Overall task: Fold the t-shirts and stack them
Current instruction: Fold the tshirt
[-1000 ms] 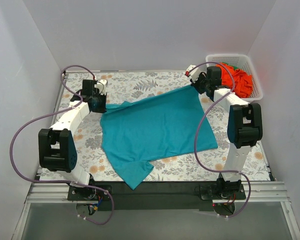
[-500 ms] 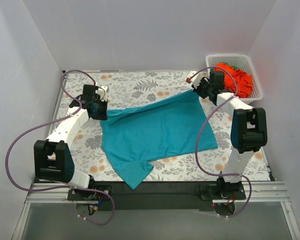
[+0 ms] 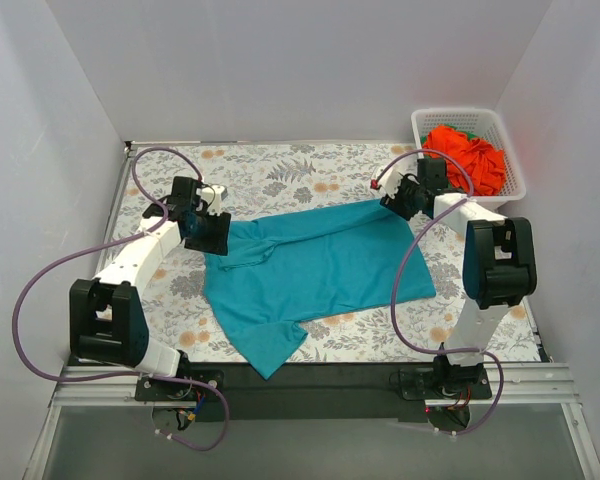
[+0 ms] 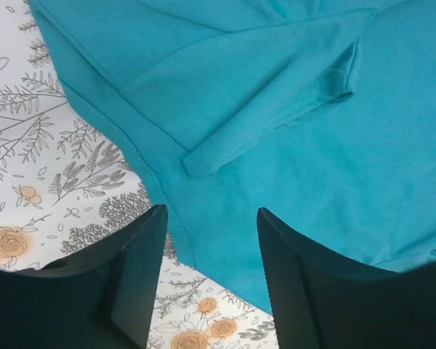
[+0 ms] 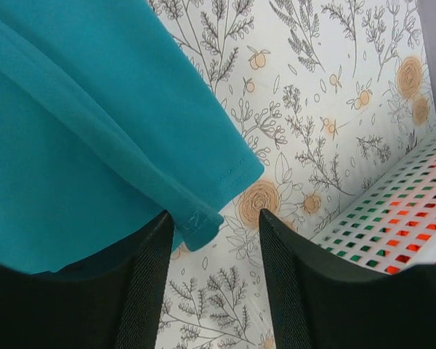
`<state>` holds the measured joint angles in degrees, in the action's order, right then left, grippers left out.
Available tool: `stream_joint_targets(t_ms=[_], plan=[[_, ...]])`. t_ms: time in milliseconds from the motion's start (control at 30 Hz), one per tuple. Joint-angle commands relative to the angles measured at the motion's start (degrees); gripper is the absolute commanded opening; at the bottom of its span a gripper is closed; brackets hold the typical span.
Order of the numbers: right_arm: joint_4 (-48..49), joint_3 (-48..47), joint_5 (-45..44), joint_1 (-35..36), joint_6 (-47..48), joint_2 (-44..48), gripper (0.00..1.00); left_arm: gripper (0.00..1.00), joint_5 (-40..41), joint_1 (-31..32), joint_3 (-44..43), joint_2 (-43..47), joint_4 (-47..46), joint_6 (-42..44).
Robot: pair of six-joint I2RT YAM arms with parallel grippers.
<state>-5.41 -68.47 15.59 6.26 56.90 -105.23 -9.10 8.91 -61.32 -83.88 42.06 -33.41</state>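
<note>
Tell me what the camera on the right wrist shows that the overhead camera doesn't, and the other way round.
Only the right wrist view: the stitched hem at a corner of the teal t-shirt, close up, seen between the fingers of the open right pincer.

Only the overhead view: both arms, the left pincer at the shirt's opposite side, and the shirt's whole outline with a sleeve hanging toward the near edge.

Both: the teal t-shirt, the flowered table cover, and the white lattice basket with the orange-red t-shirt showing in it.

1. A robotics lab test cell: plain white panels box in a table on three sides.
2. The left arm and right arm are bolted to a metal rail at the table's near edge.
</note>
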Motion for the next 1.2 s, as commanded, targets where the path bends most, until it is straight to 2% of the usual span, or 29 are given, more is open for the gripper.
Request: stream_joint_targets(t_ms=[0,133,333,467,633,800,967,1167], plan=[[-4.07,-0.87,-0.04,-0.99,2.60,4.06,0.58,0.53,-4.51,-0.29,-2.65,3.98,2.49,1.50],[-9.68,-4.91,2.24,-1.08,0.06,4.69,0.65,0.54,-5.84,-2.48,-4.86,1.98,2.68,0.80],[-20.84,-13.52,8.38,-1.08,-5.04,2.23,0.68,0.48,-7.33,-5.83,-6.62,-3.04,-1.10,-1.57],[-25.26,-17.48,10.33,-1.08,-7.50,-0.23,0.61,0.43,-7.94,-6.09,-8.54,-7.87,-2.51,-3.23],[-27.81,-21.09,7.53,-0.29,-10.93,-6.29,0.42,0.40,-8.65,-6.09,-9.96,-13.58,-5.32,-5.09],[-28.08,-20.57,4.10,0.77,-12.17,-10.25,0.38,0.35,-7.95,-6.09,-11.28,-18.51,-6.20,-5.61],[-27.90,-20.39,0.06,0.86,-12.61,-14.12,0.38,0.19,-6.11,-6.18,-11.72,-23.25,-7.43,-5.88],[-27.99,-19.34,-4.61,0.77,-12.52,-17.29,0.38,0.08,-0.92,-7.67,-12.33,-27.74,-6.82,-5.53]])
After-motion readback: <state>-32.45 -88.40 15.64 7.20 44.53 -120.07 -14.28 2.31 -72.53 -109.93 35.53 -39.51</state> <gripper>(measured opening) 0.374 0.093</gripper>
